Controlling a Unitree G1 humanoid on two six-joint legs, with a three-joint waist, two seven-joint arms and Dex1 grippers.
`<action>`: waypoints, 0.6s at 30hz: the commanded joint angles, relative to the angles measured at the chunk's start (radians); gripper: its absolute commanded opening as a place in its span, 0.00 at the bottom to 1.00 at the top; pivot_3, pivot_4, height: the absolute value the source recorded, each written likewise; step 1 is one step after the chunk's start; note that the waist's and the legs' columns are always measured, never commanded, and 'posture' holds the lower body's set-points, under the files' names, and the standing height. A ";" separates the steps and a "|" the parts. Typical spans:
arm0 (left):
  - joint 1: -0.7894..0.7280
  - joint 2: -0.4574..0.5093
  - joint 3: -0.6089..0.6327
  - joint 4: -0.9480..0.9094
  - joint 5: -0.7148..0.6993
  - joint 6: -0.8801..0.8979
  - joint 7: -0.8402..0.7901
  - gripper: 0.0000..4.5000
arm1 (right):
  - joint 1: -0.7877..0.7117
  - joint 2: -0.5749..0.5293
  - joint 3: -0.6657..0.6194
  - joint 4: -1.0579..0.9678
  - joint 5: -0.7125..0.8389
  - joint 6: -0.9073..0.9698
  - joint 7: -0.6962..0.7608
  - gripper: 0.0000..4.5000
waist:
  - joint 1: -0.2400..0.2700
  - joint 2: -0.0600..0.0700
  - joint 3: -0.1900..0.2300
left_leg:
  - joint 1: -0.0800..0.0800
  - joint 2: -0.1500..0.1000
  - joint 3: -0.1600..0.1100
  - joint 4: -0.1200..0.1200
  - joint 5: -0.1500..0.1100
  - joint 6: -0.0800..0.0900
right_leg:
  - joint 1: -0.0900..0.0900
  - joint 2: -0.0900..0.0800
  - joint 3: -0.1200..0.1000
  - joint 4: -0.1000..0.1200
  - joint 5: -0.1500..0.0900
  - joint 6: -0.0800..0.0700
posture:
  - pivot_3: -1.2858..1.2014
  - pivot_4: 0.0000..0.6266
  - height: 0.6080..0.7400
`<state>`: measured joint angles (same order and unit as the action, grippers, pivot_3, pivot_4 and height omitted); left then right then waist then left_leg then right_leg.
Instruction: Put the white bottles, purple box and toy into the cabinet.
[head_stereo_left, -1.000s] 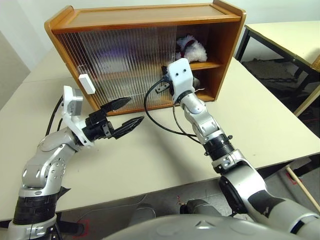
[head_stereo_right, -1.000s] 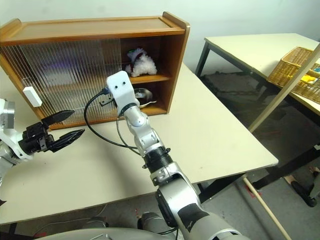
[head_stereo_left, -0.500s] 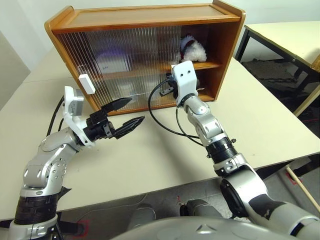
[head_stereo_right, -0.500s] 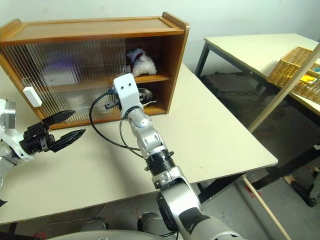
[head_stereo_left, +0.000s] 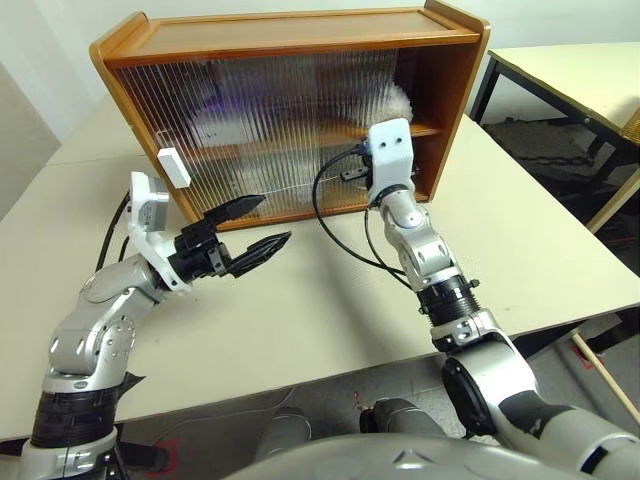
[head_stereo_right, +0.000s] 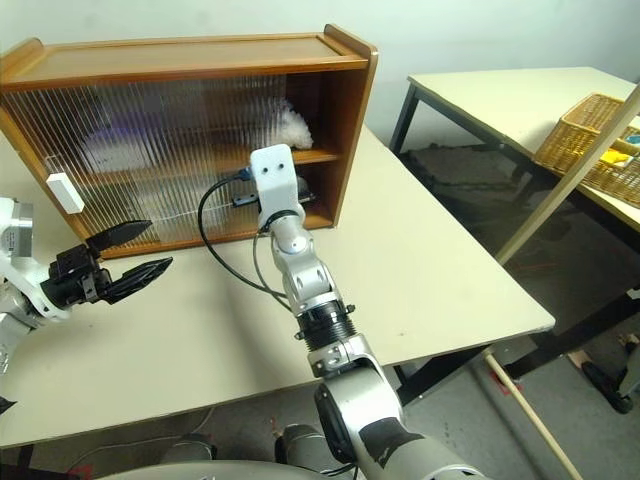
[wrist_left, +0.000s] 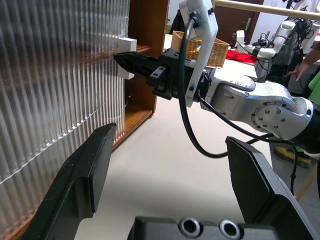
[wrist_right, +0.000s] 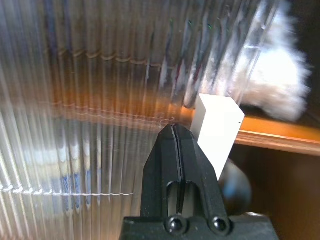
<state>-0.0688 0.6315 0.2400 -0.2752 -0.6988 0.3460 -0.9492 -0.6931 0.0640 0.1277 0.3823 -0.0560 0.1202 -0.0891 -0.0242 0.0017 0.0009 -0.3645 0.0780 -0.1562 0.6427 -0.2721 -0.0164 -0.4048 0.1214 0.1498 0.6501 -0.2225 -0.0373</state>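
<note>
Right gripper (wrist_right: 172, 131): our two black fingers are pressed flat together with nothing between them, tips against the side of a white block handle (wrist_right: 217, 127).
White block handle: a smooth, hard rectangular block fixed to the edge of a ribbed sliding door (head_stereo_left: 300, 130).
Left gripper (head_stereo_left: 262, 224): our black tapered fingers stand wide apart and empty, pointing toward the cabinet's lower front, apart from it.
Sliding doors: translucent ribbed plastic with upright grooves; they cover most of the cabinet front, leaving a narrow gap at its right end. A second white handle (head_stereo_left: 173, 166) sits on the left door.
Cabinet (head_stereo_left: 280, 35): wide brown wooden box with rounded corners, long axis running left to right, front facing us, standing on a pale table (head_stereo_left: 330, 310). One middle shelf divides it.
Toy (wrist_right: 272, 80): fluffy white plush on the upper shelf at the right end, partly behind the door edge; its details are blurred.
Bottles and purple box: we see only pale and purplish blurs behind the ribbed plastic, so we cannot tell them apart.
Background: a woven wicker basket (head_stereo_right: 590, 135) on a second table.
</note>
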 joint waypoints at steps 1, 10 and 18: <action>-0.008 -0.003 -0.017 0.004 0.016 -0.004 -0.002 1.00 | 0.016 -0.009 -0.039 -0.012 -0.011 0.024 -0.035 0.01 | 0.000 0.000 0.000 | 0.000 0.000 0.000 0.000 0.000 0.000 | 0.000 0.000 0.000 0.000 0.000 0.000 | 0.51 0.02 1.00; -0.014 -0.004 -0.022 0.008 0.016 -0.006 -0.002 1.00 | 0.011 -0.053 -0.078 -0.003 -0.012 0.000 -0.058 0.01 | -0.001 0.000 0.000 | 0.000 0.000 -0.001 0.000 0.000 0.000 | 0.000 0.000 0.000 0.000 0.000 0.000 | 0.51 0.02 1.00; -0.027 -0.011 -0.033 0.018 0.022 -0.011 -0.004 1.00 | 0.043 -0.116 -0.104 0.000 -0.010 -0.031 -0.038 0.01 | -0.003 0.000 0.000 | 0.000 0.000 0.000 0.000 0.000 0.000 | 0.000 0.002 0.001 0.000 0.003 0.006 | 0.51 0.01 1.00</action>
<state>-0.0906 0.6196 0.2188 -0.2725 -0.6933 0.3409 -0.9494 -0.6660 -0.0441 0.0416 0.3716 -0.0570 0.0962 -0.1280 -0.0275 0.0018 0.0009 -0.3642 0.0779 -0.1567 0.6427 -0.2719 -0.0161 -0.4048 0.1232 0.1508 0.6500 -0.2188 -0.0300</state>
